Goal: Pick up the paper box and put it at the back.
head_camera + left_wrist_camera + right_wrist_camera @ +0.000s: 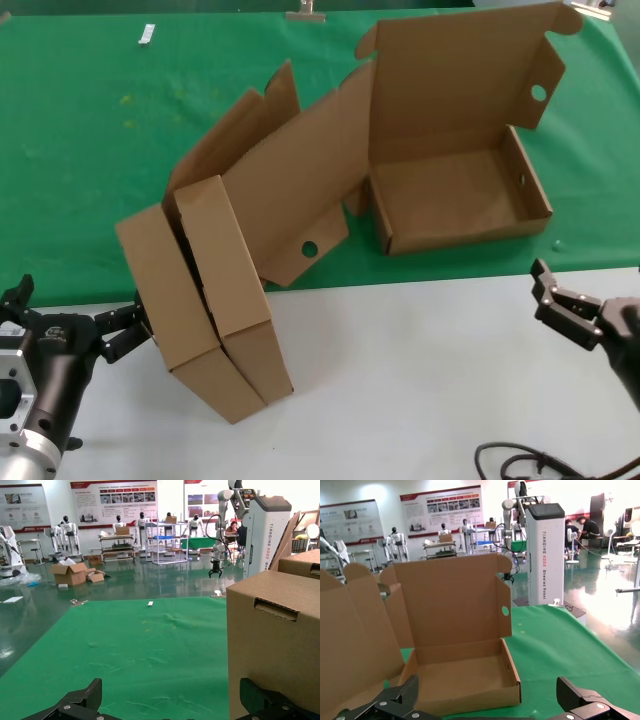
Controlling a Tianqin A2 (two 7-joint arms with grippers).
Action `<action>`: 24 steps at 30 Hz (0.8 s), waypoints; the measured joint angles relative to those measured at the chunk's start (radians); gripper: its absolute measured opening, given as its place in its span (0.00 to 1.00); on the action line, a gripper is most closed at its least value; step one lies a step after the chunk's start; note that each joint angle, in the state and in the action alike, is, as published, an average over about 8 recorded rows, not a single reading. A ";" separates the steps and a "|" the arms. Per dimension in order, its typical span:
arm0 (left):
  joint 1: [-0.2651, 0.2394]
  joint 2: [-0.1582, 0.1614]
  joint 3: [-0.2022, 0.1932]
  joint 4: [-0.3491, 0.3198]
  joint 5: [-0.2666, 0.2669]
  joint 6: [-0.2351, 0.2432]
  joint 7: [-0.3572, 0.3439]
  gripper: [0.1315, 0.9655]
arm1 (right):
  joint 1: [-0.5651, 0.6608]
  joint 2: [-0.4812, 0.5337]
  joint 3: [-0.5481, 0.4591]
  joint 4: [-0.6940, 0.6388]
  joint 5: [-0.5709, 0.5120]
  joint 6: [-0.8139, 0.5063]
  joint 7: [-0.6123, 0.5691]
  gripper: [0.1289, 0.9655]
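The paper box [455, 195] sits open on the green cloth [90, 150], lid up, looking already placed at the back. Right gripper [560, 300] hovers over the white table [420, 380] nearby, jaws wide, empty. Left gripper [95, 335], also open, beside two stacked boxes [205, 300]; probably grabbing those next.

right hand [548, 290] path clear | left hand [125, 330] blocked: tilted boxes [205, 300]
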 joint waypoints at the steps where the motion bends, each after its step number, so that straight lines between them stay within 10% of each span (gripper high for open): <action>1: 0.000 0.000 0.000 0.000 0.000 0.000 0.000 1.00 | 0.001 -0.006 0.000 -0.005 -0.003 -0.002 -0.007 1.00; 24: 0.000 0.000 0.000 0.000 0.000 0.000 0.000 1.00 | 0.032 -0.144 0.005 -0.108 -0.073 -0.040 -0.161 1.00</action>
